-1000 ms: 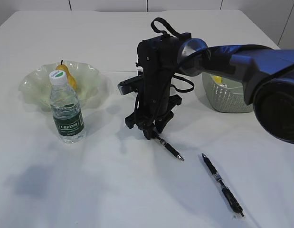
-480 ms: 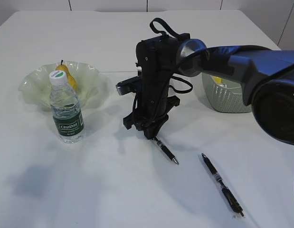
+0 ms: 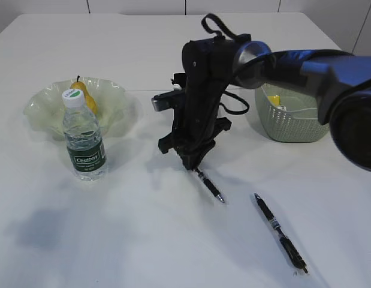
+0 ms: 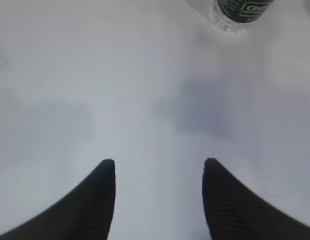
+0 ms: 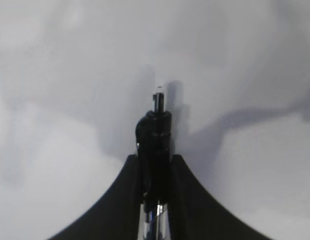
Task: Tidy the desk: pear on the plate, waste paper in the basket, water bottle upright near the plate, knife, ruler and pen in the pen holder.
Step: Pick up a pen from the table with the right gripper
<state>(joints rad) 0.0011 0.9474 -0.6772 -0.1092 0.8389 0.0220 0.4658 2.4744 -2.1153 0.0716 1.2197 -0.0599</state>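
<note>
Exterior: right tool [image 3: 193, 165] has closed on the upper end of a black pen [image 3: 209, 185] since 1 s ago and raised it a little; the pen now hangs at a slant, tip low near the table [image 3: 143, 240], so pickup looks done and the carry to the pen holder comes next, though I can't find that holder in any view. A 2nd black pen [image 3: 280, 233] lies flat, well apart to the right, untouched. Pear [image 3: 84, 95], yellow and smooth with a short dark stem, sits in the plate [image 3: 41, 108], pale green translucent glass with a ruffled rim. Water bottle [image 3: 83, 137], clear ribbed plastic, dark green label, white cap, stands upright just in front of the plate, so both of those steps look finished. Basket [image 3: 293, 126], sage-green plastic with a woven-pattern wall, is behind the right arm with something yellow and white inside; can't tell what. No ruler or knife visible. Left wrist: left tool [image 4: 159, 172] stands open and empty over bare matte white table, 2 dark ribbed fingers [image 4: 102, 192] apart; the bottle's base shows at the top edge. Right wrist: both curved black fingers are pinched flush on the glossy black pen barrel, metal section showing lower down, its end poking past the fingertips, shadow on the table beyond.
</note>
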